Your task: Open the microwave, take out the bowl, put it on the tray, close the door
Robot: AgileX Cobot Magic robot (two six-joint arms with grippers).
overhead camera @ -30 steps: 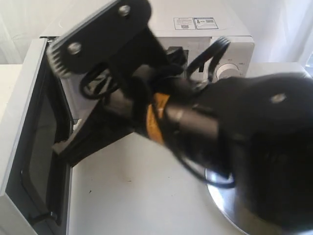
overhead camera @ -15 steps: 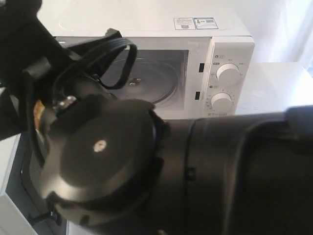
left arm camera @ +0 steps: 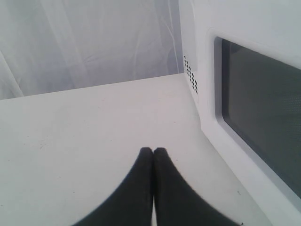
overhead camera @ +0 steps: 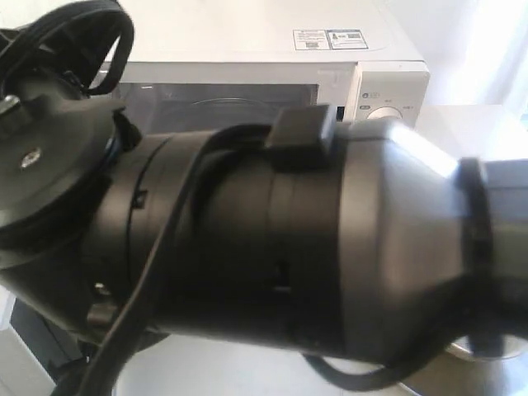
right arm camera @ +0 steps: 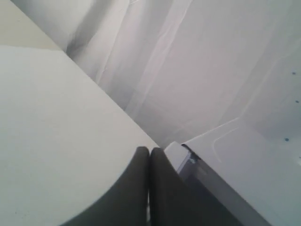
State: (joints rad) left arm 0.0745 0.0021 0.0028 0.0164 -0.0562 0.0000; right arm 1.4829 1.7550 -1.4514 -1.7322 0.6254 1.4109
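The white microwave (overhead camera: 247, 33) stands at the back, its top labels (overhead camera: 328, 39) and a bit of a dial (overhead camera: 381, 99) showing above my right arm (overhead camera: 289, 247), which crosses and blocks most of the exterior view. The door (left arm camera: 254, 108) is swung open; its dark window lies beside my left gripper (left arm camera: 153, 149), which is shut and empty over the table. My right gripper (right arm camera: 149, 149) is shut with nothing in it, close to the door's top corner (right arm camera: 174, 154). A sliver of the silver tray (overhead camera: 495, 371) shows at the lower right. The bowl is hidden but for its lower edge.
A white curtain (left arm camera: 94, 42) hangs behind the white table (left arm camera: 84, 141). The door's edge (overhead camera: 10, 351) shows at the lower left of the exterior view. Vent holes (left arm camera: 190, 75) mark the microwave's side.
My right arm has swung left across the exterior view and now hides the lower part of the microwave's cavity, most of both dials and most of the tray.
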